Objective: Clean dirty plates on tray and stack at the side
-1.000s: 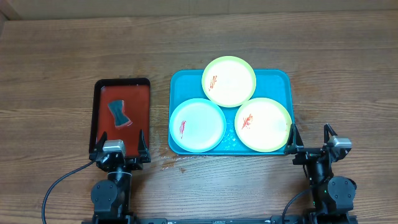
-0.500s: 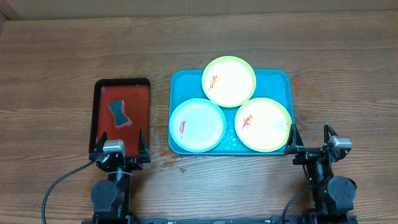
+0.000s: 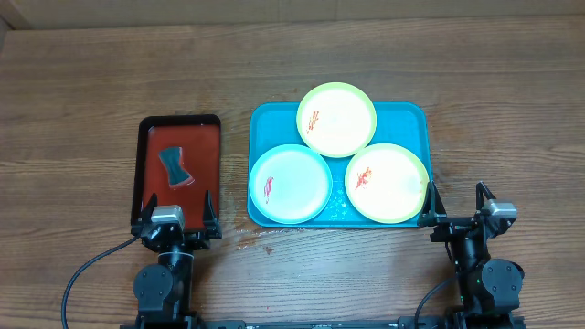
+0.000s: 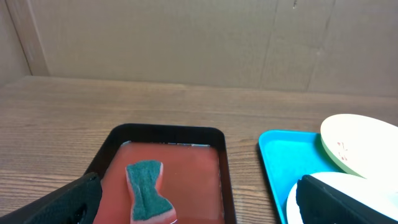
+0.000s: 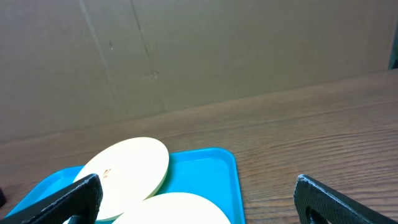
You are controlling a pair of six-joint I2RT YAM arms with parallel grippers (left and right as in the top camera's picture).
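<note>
1. Red tray (image 3: 147, 164), far left on the surface (image 3: 82, 82), carrying a dark sponge (image 3: 175, 165) near its middle. Looks soft and waisted, so likely to fold or slip if pinched at one end. Could also drag the tray along if pressed down hard.
2. Left tool (image 3: 177, 205): spread wide, holding nothing, poised over the near end of the red tray. Fingers roughly in line with the tray's near corners, so could clip the black rim on a straight descent.
3. Turquoise tray (image 3: 409, 117), right of centre, holding all three plates. None cleaned or stacked yet, judging by the smears.
4. Light blue plate (image 3: 291, 185), near-left in the turquoise tray, with a red smear (image 3: 269, 189) towards its left edge. Thin, low rim: hard to pinch, easy to skid across the wet-looking tray floor under a sideways wipe.
5. Far yellow-green plate (image 3: 336, 120), overhanging the tray's far rim, so probably propped and tilted. Could rock or tip off onto the surface under downward pressure. Edges close against both other plates; touching or overlapping, cannot tell which, so moving one may shove its neighbours.
6. Near yellow-green plate (image 3: 388, 183), near-right in the tray, also smeared. Close to the right rim, leaving little room to slide a finger under.
7. Right tool (image 3: 455, 202): wide open, empty, just off the tray's near-right corner. Could bump that corner and shift the whole load if swung inward low.
</note>
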